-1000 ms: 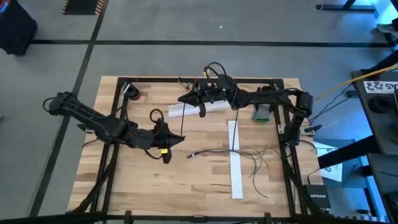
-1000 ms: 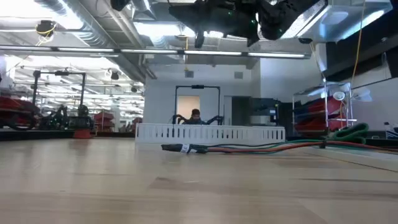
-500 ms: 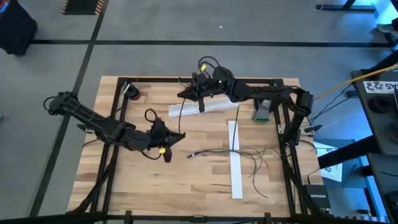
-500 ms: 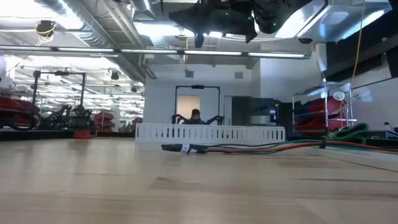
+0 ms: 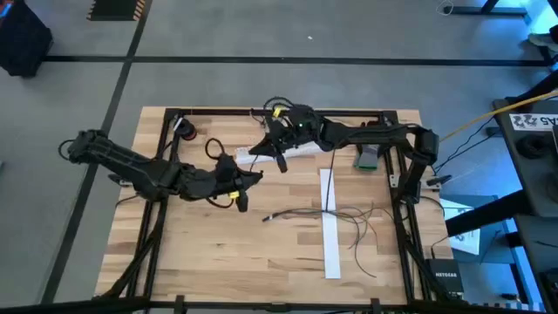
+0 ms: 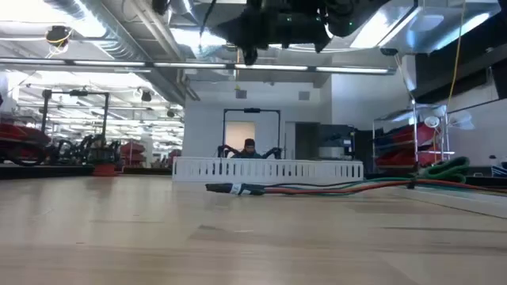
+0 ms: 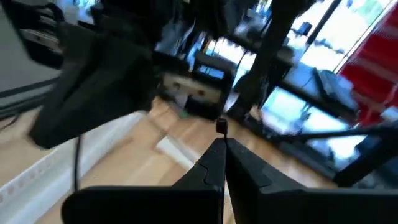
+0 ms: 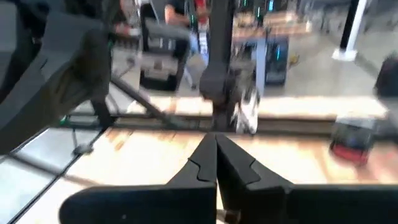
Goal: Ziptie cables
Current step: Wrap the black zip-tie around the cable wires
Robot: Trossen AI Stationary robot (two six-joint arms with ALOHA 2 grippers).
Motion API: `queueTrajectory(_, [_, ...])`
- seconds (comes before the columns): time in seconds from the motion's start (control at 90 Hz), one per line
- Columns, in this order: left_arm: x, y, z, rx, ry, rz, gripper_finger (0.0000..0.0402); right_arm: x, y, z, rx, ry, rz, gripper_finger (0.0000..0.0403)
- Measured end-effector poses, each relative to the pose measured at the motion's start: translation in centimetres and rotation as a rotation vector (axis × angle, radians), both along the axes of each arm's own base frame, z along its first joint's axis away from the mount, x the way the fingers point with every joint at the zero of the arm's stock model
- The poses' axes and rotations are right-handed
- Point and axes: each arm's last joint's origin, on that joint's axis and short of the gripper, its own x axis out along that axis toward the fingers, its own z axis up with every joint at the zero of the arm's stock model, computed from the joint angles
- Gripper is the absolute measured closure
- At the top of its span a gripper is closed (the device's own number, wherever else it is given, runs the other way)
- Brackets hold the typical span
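1. Cables (image 5: pixel 349 222): a loose bunch of thin wires lying flat on the table (image 5: pixel 218 253), at about 4 o'clock from table centre. They fan out untied, and one end reaches toward centre. In the low view they run level along the wood (image 6: pixel 317 188).
2. White strip (image 5: pixel 330 227): lies flat, running 12 to 6 o'clock, with the cables crossing it.
3. White slotted rail (image 5: pixel 279 151): sits at 12 o'clock, near the far edge and just under the right arm.
4. Left gripper (image 5: pixel 255 177): raised above the table at about 10 o'clock from centre, well apart from the cables. In its wrist view the fingers (image 7: pixel 214 165) meet at the tips. A thin dark strip seems to stand up from between them, possibly a ziptie, though blur leaves this uncertain.
5. Right gripper (image 5: pixel 257 145): raised at 12 o'clock over the rail's left end. Its fingers (image 8: pixel 211 158) are pressed together, and a thin dark ziptie hangs from their tips.
6. Progress: judged early. No tie circles the cables and no gripper touches them. Gathering, looping and cinching all remain.
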Motion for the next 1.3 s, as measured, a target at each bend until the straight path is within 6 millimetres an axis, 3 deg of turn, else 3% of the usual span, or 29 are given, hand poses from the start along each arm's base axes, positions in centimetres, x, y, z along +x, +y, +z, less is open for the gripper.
queueTrajectory(0.322, [0.1,-0.2,-4.8,-0.009,0.217,-0.007,0.0401,-0.5,-0.4,-1.4,0.004,0.112,-0.016,0.0403])
queueTrajectory(0.533, [-0.4,0.0,-5.6,-0.032,0.270,0.020,0.0401,-0.9,-2.1,-0.9,0.124,0.172,-0.128,0.0393])
queueTrajectory(0.811, [-0.2,0.0,-5.2,-0.042,0.229,0.017,0.0401,-2.4,-6.6,4.1,0.111,0.280,-0.221,0.0304])
queueTrajectory(0.989, [-0.4,0.1,-4.4,-0.032,0.172,0.037,0.0401,-4.7,-8.3,7.1,0.034,0.353,-0.134,0.0271])
queueTrajectory(1.122, [-1.1,0.6,-2.4,0.034,0.078,0.107,0.0401,-6.1,-7.5,7.6,0.070,0.364,-0.036,0.0271])
queueTrajectory(1.3, [-2.0,1.6,1.2,0.123,-0.096,0.127,0.0401,-5.7,-3.7,4.2,0.050,0.394,0.083,0.0276])
